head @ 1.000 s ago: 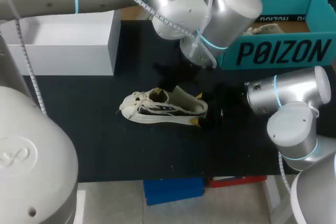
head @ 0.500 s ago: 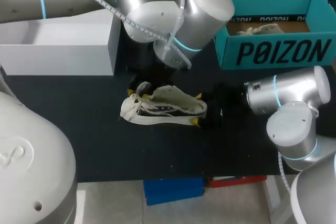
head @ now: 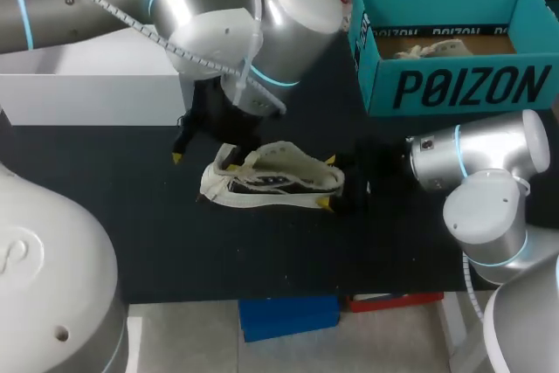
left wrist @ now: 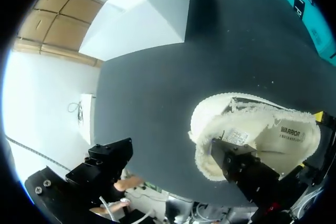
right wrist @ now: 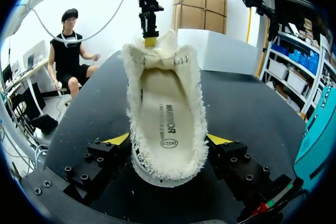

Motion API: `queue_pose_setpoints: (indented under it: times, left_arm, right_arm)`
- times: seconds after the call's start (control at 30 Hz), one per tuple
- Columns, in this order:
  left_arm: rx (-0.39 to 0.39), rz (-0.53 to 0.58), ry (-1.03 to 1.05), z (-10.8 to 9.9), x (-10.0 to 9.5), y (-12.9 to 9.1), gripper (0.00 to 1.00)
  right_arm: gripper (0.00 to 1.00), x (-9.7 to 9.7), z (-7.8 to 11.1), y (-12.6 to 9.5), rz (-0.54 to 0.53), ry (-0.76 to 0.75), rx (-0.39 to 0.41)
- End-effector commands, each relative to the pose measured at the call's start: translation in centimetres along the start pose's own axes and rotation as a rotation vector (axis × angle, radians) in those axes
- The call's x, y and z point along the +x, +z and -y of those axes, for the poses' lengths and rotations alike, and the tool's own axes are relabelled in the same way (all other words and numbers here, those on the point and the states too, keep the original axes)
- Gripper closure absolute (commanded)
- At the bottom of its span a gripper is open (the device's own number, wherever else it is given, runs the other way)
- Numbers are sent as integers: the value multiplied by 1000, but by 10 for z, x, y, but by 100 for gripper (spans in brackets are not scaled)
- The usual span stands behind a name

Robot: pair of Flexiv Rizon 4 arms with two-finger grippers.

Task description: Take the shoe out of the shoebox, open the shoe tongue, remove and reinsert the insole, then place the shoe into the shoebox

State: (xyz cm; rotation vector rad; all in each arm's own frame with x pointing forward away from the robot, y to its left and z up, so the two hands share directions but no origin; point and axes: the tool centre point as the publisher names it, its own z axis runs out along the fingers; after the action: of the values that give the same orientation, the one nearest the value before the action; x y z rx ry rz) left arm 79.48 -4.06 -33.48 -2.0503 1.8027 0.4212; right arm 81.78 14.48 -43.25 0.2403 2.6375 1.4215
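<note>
Shoe [head: 272,179] was out of the shoebox [head: 454,86], on the black table [head: 262,251] about midway across and well apart from the box. Toe toward my left, heel toward my right. It looked to sit on its sole, opening upward.

Appearance: low sneaker, cream to off-white throughout, with darker streaks along the side. Collar edge frayed and fuzzy all the way round. Pale laces [head: 225,172] bunched loosely at the toe end. Mouth stood wide. Insole [right wrist: 167,121] lay flat inside, the same cream, with small dark print near the heel. From the right wrist, the front of the upper stood up in a ridge at the far end.

Right gripper [right wrist: 168,141] was clamped on the heel, one yellow tip against each side of the shoe.

Left gripper [head: 203,160] sat at the toe end, fingers spread wide and gripping nothing. One finger [left wrist: 244,169] hung over the front of the shoe, its yellow tip at the raised upper; could not tell whether it touched. The other finger [left wrist: 107,161] was off over bare mat beside the toe.

Shoebox was teal and open, at the far right of the table, with a second pale shoe [head: 437,45] inside. White box [head: 96,85] at the far left
</note>
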Motion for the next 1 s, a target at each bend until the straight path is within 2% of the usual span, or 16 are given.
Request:
queue_pose_setpoints:
  times: [0.03, 0.33, 0.43, 0.57, 0.6, 0.63, 0.7, 0.8, 0.87, 0.9, 0.93, 1.0]
  left_arm:
    - [7, -5, -7, 2, 5, 15, 0]
    - [-4, -8, -2, 5, 11, 26, 0]
    - [39, -25, 7, 6, 7, 18, 0]
    - [139, -174, 86, 8, -6, -14, 0]
    - [178, -262, 158, 9, -8, -28, 0]
    - [201, -303, 201, 9, -9, -36, 0]
    - [239, -521, 470, 10, -7, -56, 0]
    - [342, -611, 793, 8, 9, -70, 3]
    - [397, -625, 994, 7, 25, -75, 54]
    - [409, -626, 1075, 8, 33, -78, 73]
    - [412, -653, 1153, 9, 40, -80, 100]
    - [422, -663, 1264, 12, 57, -85, 100]
  right_arm:
    - [100, 0, 1, 2, 1, 1, 3]
    - [100, 0, 1, 2, 1, 1, 3]
    - [100, 0, 1, 2, 1, 1, 3]
    - [100, 0, 1, 2, 1, 1, 3]
    - [100, 0, 1, 2, 1, 1, 3]
    - [100, 0, 1, 2, 1, 1, 3]
    - [100, 0, 1, 2, 1, 1, 3]
    - [100, 0, 1, 2, 1, 1, 3]
    - [100, 0, 1, 2, 1, 1, 3]
    - [100, 0, 1, 2, 1, 1, 3]
    - [100, 0, 1, 2, 1, 1, 3]
    - [100, 0, 1, 2, 1, 1, 3]
